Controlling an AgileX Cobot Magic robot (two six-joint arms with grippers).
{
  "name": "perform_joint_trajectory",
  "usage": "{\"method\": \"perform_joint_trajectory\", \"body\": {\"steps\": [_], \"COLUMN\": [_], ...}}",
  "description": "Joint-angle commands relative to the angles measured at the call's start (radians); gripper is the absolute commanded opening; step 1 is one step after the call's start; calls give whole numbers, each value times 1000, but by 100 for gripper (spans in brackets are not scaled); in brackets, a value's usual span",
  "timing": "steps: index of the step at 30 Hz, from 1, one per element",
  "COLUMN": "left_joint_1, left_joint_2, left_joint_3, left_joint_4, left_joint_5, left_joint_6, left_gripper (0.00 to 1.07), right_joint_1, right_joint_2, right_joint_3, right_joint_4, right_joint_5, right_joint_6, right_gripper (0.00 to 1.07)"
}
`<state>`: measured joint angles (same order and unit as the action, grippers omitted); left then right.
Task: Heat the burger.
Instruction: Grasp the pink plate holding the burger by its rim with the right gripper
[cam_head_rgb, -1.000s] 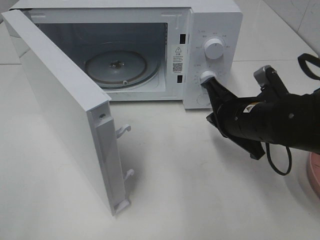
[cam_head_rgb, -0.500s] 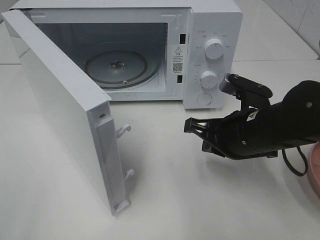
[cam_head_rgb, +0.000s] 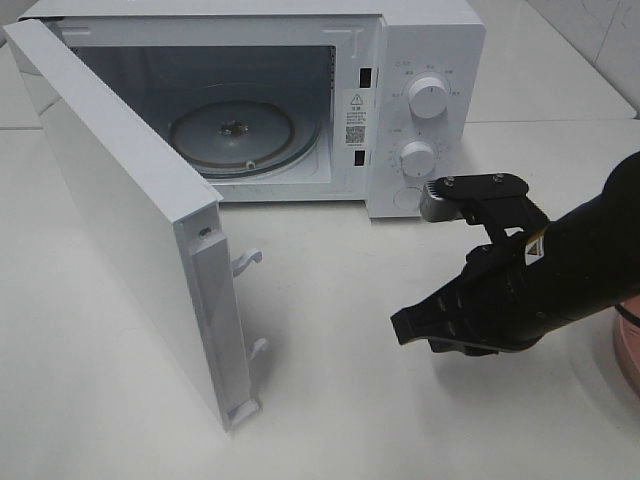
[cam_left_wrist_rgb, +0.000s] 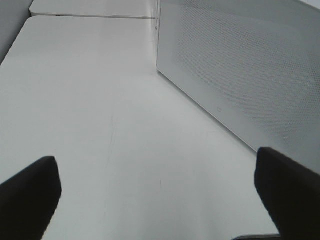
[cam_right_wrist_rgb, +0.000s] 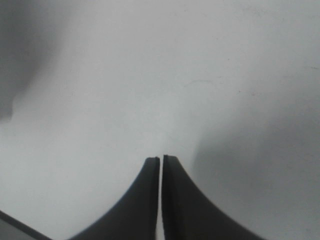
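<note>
Right pincer (cam_head_rgb: 400, 326), pressed together, empty, is pulling back from the dial (cam_head_rgb: 417, 157) over the surface (cam_head_rgb: 330, 410); microwave door (cam_head_rgb: 110, 200) standing open for loading; left pincer (cam_left_wrist_rgb: 155, 165) spread.

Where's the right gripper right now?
In the exterior high view, the right gripper sits right of centre above the white table, in front of the microwave knobs and to the right of its open door, jaws shut and empty.
</note>
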<state>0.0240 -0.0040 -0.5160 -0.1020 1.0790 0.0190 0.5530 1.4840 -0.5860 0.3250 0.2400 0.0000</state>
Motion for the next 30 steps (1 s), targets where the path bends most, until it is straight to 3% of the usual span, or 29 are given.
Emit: {"method": "perform_joint_trajectory", "body": {"steps": [1,7,19,21,24,26,27,28,30], "left_joint_1": [2,2,2,2,2,2,2,2,2], "left_joint_2": [-17,-17,-17,-17,-17,-17,-17,-17,-17], "left_joint_3": [0,0,0,0,0,0,0,0,0], "left_joint_4": [-5,-5,-5,-5,-5,-5,-5,-5,-5], "left_joint_5": [-8,-8,-8,-8,-8,-8,-8,-8,-8], "left_joint_6": [-1,-1,-1,-1,-1,-1,-1,-1,-1], "left_gripper": [98,98,98,98,98,98,98,98,98], "right_joint_1": [-6,-11,-199,-250,-262,-286,-286,-296,-296], "right_joint_2": [-48,-106,-183,-184,-184,-184,-184,-184,-183], "right_joint_3": [-2,-2,-2,-2,-2,-2,-2,-2,-2], "right_joint_4": [-78,-148,-285,-357,-368,-409,-409,-441,-478], "right_joint_5": [79,172,428,480,486,491,491,487,484], "right_joint_6": [-13,-13,0,0,0,0,0,0,0], "right_gripper": [6,7,16,28,33,50,50,62,68]}}
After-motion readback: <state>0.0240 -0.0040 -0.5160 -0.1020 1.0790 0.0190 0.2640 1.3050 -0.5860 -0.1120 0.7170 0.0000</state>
